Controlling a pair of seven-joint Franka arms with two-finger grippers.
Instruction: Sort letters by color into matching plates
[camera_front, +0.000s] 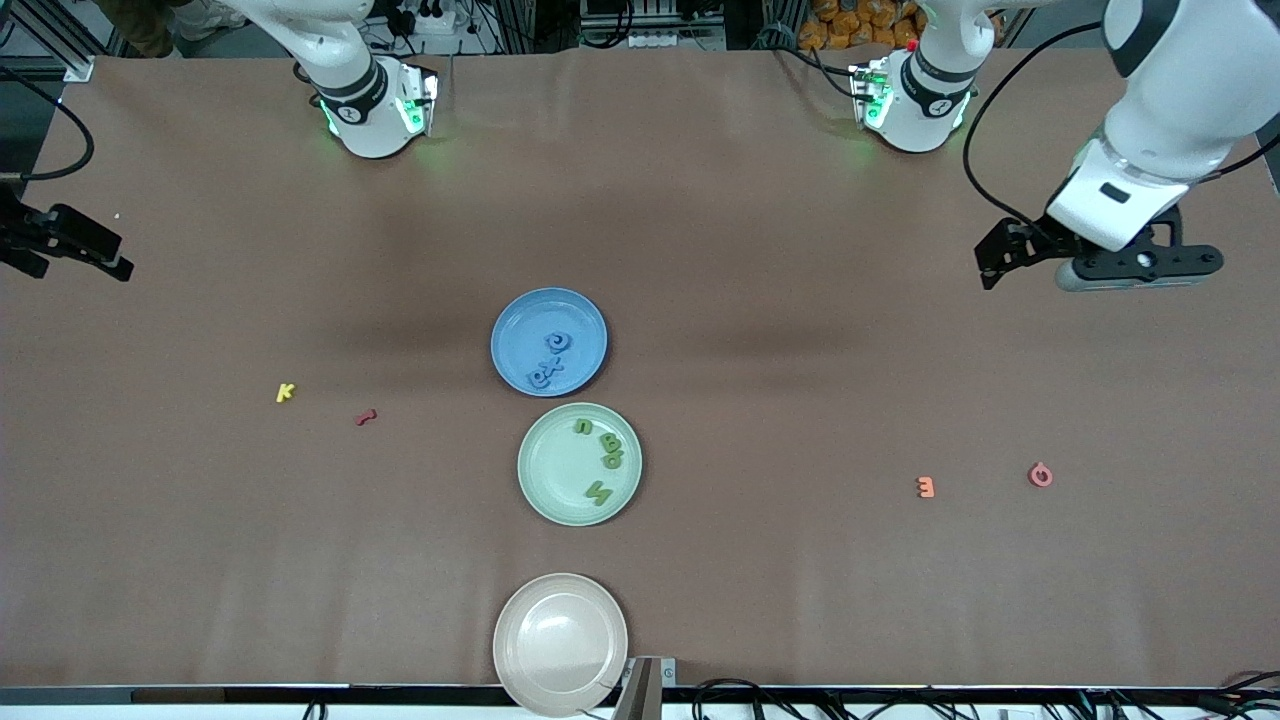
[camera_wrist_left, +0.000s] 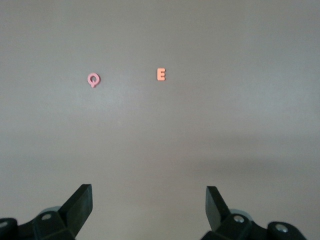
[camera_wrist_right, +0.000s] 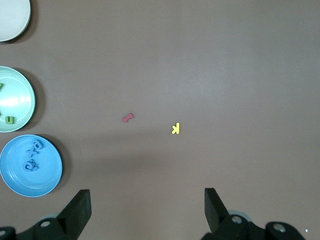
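Brown table (camera_front: 700, 200): tiny flat colored letters (camera_front: 555, 357).

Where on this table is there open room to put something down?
Bare cloth lies between the yellow letter and the table edge, and between the green plate and orange letter. It is crowded mid-table, where the blue plate, green plate and beige plate line up.

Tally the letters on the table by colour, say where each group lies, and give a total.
Blue letters, in the blue plate: 3
Green letters, in the green plate: 4
Yellow letter, on the table: 1
Red letter, on the table: 1
Orange letter, on the table: 1
Pink letter, on the table: 1
Total: 11
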